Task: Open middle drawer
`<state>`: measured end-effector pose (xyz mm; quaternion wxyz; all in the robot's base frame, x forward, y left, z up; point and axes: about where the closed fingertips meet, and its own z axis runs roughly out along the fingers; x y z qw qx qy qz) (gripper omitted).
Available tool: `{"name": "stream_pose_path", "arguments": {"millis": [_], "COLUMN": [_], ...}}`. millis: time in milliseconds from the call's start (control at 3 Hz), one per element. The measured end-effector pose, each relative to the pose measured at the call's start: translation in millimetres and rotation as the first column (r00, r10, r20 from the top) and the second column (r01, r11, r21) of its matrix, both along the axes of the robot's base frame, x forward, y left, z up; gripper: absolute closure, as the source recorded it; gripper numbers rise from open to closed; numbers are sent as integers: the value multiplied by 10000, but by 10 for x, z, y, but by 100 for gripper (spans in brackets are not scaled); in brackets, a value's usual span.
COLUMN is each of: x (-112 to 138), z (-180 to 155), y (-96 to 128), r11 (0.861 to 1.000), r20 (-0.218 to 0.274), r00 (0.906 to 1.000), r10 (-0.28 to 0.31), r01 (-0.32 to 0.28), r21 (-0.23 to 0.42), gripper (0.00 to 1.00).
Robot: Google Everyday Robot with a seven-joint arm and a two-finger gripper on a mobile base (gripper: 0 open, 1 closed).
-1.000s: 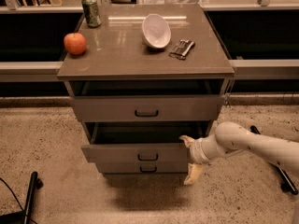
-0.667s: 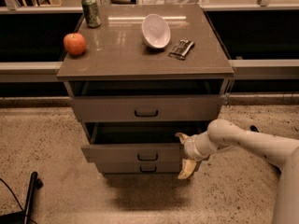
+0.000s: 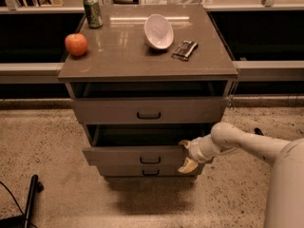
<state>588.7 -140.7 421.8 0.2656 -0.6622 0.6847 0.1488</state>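
The middle drawer (image 3: 123, 155) is the second of three in the grey-brown cabinet; it has a small black loop handle (image 3: 150, 160). It stands pulled out a little, with a dark gap above its front. My gripper (image 3: 185, 155) is at the right end of that drawer front, reaching in from the right on a white arm (image 3: 247, 144). Its two yellowish fingertips are apart, one at the front's top edge (image 3: 184, 144) and one below it (image 3: 188, 166). I cannot tell whether they touch the front.
The top drawer (image 3: 148, 109) also sits slightly out, and the bottom drawer (image 3: 150, 172) is just below. On the cabinet top (image 3: 118, 56) are an apple (image 3: 76, 44), a green can (image 3: 92, 11), a white bowl (image 3: 158, 31) and a dark snack bar (image 3: 185, 50). A black object (image 3: 31, 194) lies on the floor at lower left.
My gripper and arm have shifted a little left and down along the middle drawer's right end. The drawer itself shows no clear movement.
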Motion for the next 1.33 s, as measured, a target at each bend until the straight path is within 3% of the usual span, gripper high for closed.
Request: {"name": "stream_pose_path", "arguments": {"millis": [333, 667, 1000, 1333], "x": [1, -15, 16, 16], "z": [-4, 20, 70, 112], "y": [-5, -23, -21, -21], "r11": [10000, 10000, 10000, 10000], "r20": [-5, -33, -33, -33], "r00": [10000, 10000, 10000, 10000], "r10": [-7, 53, 54, 55], "r01": [7, -54, -54, -55], "r21": [-4, -55, -55, -55], "gripper": [56, 64, 61, 45]}}
